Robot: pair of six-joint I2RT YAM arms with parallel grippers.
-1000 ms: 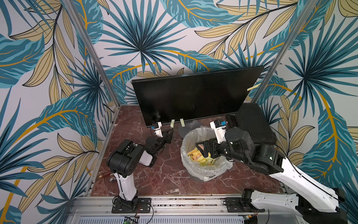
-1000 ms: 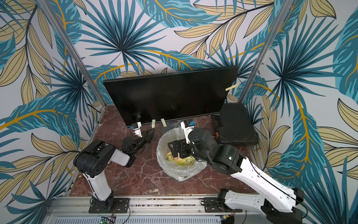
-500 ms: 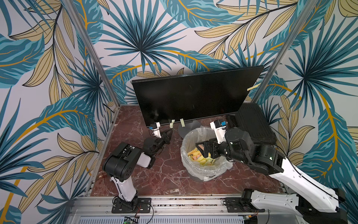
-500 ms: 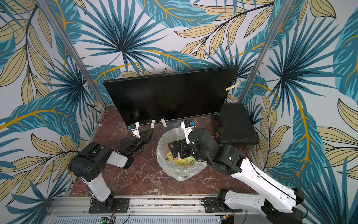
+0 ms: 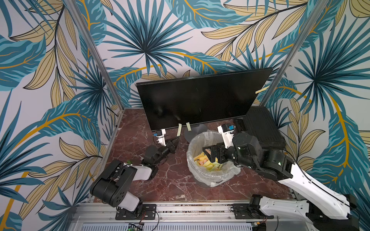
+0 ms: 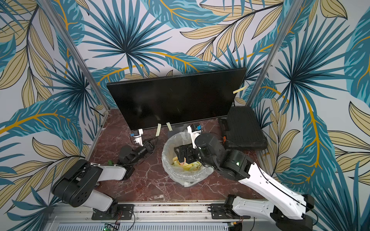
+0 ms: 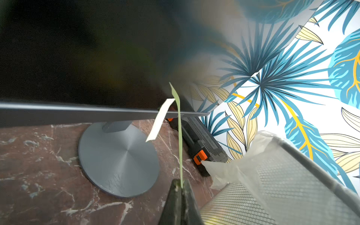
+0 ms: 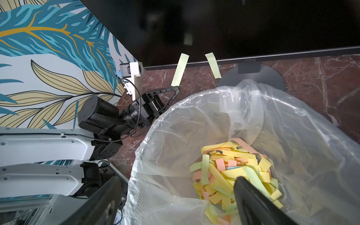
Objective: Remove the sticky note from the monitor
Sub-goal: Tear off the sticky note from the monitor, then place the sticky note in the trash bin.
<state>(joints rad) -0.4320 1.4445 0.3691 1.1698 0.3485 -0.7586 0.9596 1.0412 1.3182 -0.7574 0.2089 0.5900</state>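
One sticky note [image 8: 180,69] in left tool [image 8: 176,88], off monitor [image 8: 233,29], arm [image 5: 138,173] raised slightly

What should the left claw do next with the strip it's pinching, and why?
Probably ease the left claw back, away from the monitor. It is shut on the lower end of the green sticky note, whose top end is already free of the monitor, so it can be carried clear.
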